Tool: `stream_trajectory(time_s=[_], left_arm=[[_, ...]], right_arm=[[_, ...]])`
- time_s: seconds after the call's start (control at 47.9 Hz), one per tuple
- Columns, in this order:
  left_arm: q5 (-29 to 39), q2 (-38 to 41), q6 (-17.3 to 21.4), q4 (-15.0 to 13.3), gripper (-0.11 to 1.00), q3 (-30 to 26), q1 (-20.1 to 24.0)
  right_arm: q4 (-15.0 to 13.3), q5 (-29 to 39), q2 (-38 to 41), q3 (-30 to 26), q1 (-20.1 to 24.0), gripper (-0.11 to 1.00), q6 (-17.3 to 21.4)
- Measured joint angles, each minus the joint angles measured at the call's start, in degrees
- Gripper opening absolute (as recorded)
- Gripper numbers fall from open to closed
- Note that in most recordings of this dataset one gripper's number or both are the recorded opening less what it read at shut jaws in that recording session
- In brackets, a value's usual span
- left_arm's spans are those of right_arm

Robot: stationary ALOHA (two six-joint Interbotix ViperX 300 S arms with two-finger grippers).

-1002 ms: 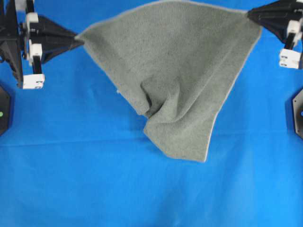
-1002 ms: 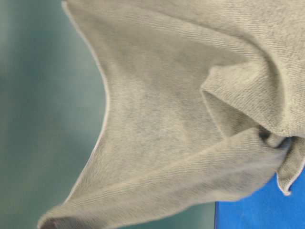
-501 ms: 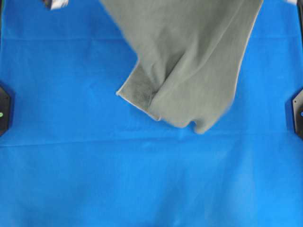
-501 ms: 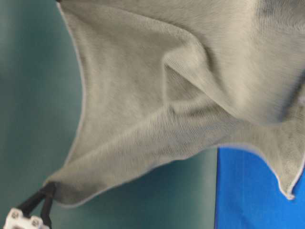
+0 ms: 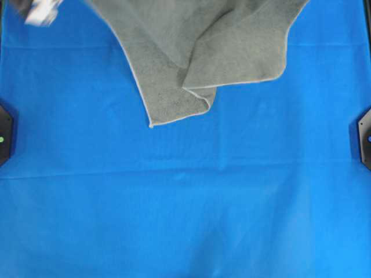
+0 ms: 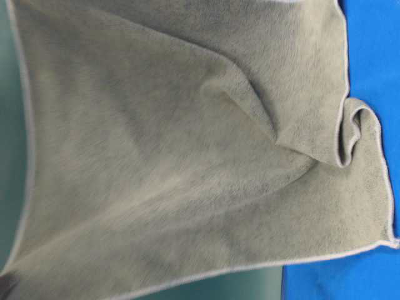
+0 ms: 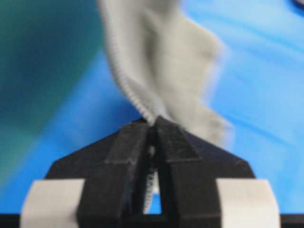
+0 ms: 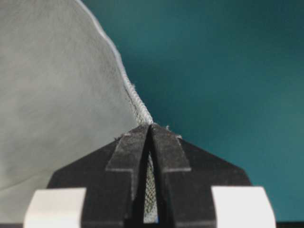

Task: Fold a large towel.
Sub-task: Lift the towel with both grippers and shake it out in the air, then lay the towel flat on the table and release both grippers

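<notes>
The large towel [image 5: 191,46], grey-green with a pale stitched edge, hangs down from the top of the overhead view, its lower corner [image 5: 152,124] lying on the blue sheet. A second flap [image 5: 243,58] folds over it. In the table-level view the towel [image 6: 175,156] fills nearly the whole frame. My left gripper [image 7: 154,121] is shut on the towel's stitched edge [image 7: 128,90]. My right gripper [image 8: 151,126] is shut on another stretch of that edge [image 8: 135,99]. In the overhead view only a blurred bit of the left gripper [image 5: 40,11] shows at the top left; the right one is out of frame.
The blue sheet [image 5: 185,202] covers the whole table. Black arm bases sit at the left edge [image 5: 4,139] and right edge [image 5: 365,142] of the overhead view.
Both grippers have carried the towel toward the far edge and partly out of the overhead view. The hanging corners slid back across the sheet, and the towel now spreads wider.
</notes>
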Motion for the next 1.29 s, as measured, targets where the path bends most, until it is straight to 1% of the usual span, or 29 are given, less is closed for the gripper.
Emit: stream_trajectory(time_s=[0.083,0.104,0.146,0.23,0.313,0.397,0.48,0.584,0.668,0.751,0.856,0.918,0.981,1.044,1.127,1.211,1.252,1.294], left_arm=[[2.6,-3.3,-5.3,0.0,0.01,0.1,-5.7],[3.3,-4.4,-6.9,-0.1,0.01,0.2,-8.0],[4.2,-6.1,-8.4,-0.1,0.01,0.2,-11.5],[6.4,-8.8,-12.7,-0.3,0.01,0.1,-17.9],[8.2,-10.1,-15.5,-0.3,0.0,-1.1,-22.7],[10.2,-10.5,-17.8,-0.3,0.0,-4.0,-26.5],[12.6,-10.4,-19.2,-0.3,0.01,-7.0,-29.4],[15.4,-9.5,-20.6,-0.3,0.0,-10.7,-31.2],[16.5,-8.1,-21.1,-0.2,0.01,-14.2,-31.8],[16.7,-7.4,-21.1,0.1,0.01,-16.5,-32.1],[17.0,-7.3,-21.1,0.4,0.01,-17.5,-32.0],[17.1,-7.3,-21.1,0.6,0.0,-17.4,-30.8],[17.3,-7.3,-21.2,0.6,0.01,-16.5,-28.6],[17.8,-7.3,-21.4,0.7,0.0,-14.9,-25.3],[17.9,-6.9,-21.4,0.7,0.0,-11.7,-20.3],[17.8,-6.5,-21.1,0.7,0.0,-7.0,-13.6],[17.8,-6.1,-20.8,0.7,0.0,-4.9,-10.5],[17.7,-5.5,-20.4,0.7,0.0,-2.7,-7.6]], right_arm=[[3.3,4.0,-2.0,-0.5,6.3,0.03,0.9],[4.3,5.0,-2.5,-0.7,8.0,0.03,1.2],[6.3,6.8,-3.3,-1.2,11.7,0.03,1.6],[9.6,9.2,-4.0,-1.9,18.4,0.03,1.6],[11.3,9.9,-4.3,-2.8,24.1,0.03,1.7],[12.1,10.1,-4.5,-4.0,29.3,0.03,1.8],[13.4,10.0,-4.5,-5.8,34.1,0.03,1.8],[14.4,8.6,-4.4,-8.5,40.0,0.03,1.8],[14.5,7.3,-4.3,-10.7,42.4,0.03,1.9],[14.3,6.5,-4.3,-12.0,42.7,0.03,1.9],[13.4,5.9,-4.3,-12.5,42.7,0.03,2.4],[12.1,5.7,-4.4,-12.5,42.3,0.03,3.6],[10.1,5.6,-4.4,-12.0,40.3,0.03,6.1],[7.6,5.6,-4.4,-10.6,37.3,0.03,9.4],[4.4,5.9,-4.4,-7.8,32.4,0.03,14.9],[0.9,7.2,-4.3,-4.5,27.0,0.03,20.2],[-0.7,7.9,-4.1,-3.0,24.3,0.03,22.1],[-2.9,8.5,-3.9,-1.3,21.8,0.03,24.1]])
